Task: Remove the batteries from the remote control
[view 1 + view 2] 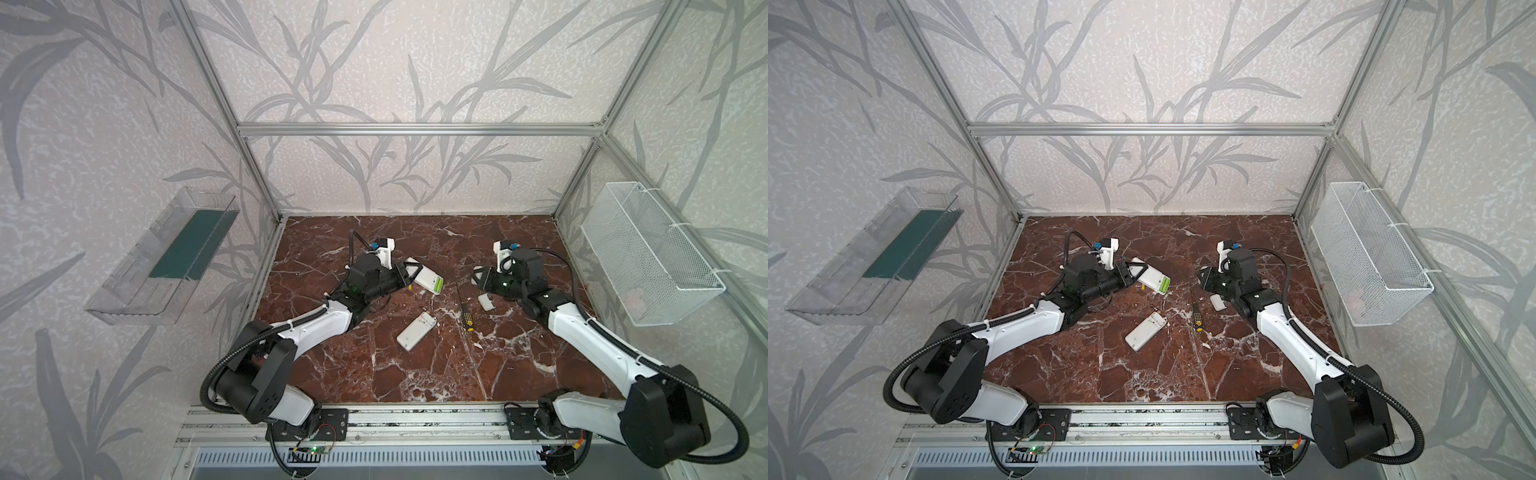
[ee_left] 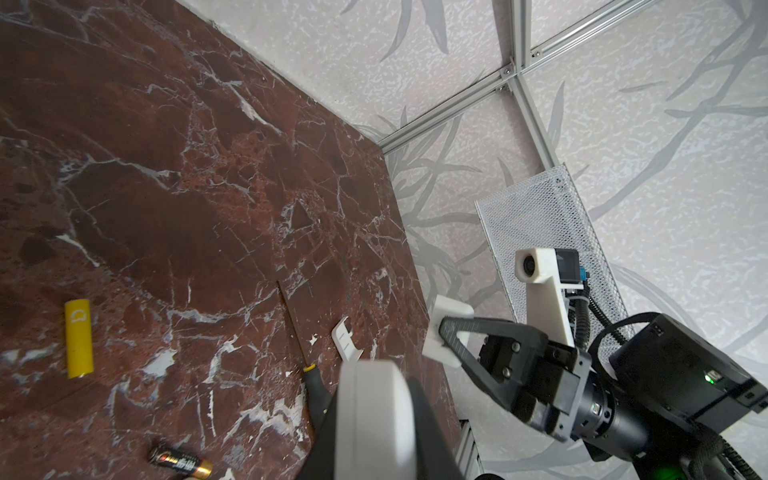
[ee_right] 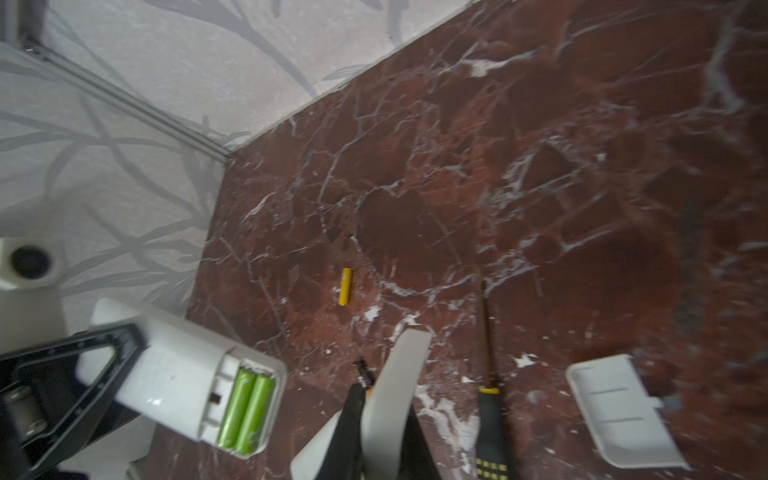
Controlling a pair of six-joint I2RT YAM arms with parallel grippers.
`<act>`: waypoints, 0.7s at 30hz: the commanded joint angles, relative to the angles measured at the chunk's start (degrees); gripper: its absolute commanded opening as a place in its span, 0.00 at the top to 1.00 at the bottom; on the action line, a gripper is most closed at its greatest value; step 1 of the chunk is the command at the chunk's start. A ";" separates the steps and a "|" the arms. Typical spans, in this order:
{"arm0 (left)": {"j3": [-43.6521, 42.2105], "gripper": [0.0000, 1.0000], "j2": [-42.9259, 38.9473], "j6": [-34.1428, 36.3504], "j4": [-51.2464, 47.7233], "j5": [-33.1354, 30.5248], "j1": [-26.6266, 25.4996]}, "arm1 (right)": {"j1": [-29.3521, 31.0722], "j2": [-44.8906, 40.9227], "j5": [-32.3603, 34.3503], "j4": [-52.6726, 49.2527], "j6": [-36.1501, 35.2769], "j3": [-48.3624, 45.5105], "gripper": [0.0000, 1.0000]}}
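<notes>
1. The left claw (image 1: 408, 274) is closed on one end of a white remote (image 3: 178, 378).
2. Two green batteries (image 3: 247, 415) sit side by side in its open compartment, at the free end.
3. The right claw (image 2: 445, 334) is clamped tight on a thin white cover (image 2: 455, 311).
4. A yellow battery (image 2: 78, 338) and a black battery (image 2: 180, 459) lie loose on the table (image 2: 208, 166), apart.
5. A second remote (image 1: 417, 331) lies near the screwdriver (image 1: 466, 313).

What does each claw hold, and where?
Left claw: white remote, by the end opposite its batteries. Right claw: small white cover, pinched across its flat faces.
</notes>
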 commanded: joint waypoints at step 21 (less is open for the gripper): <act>-0.85 1.00 -0.37 5.66 -3.33 -0.80 -0.81 | -7.12 19.86 18.15 -7.00 -8.09 3.28 0.91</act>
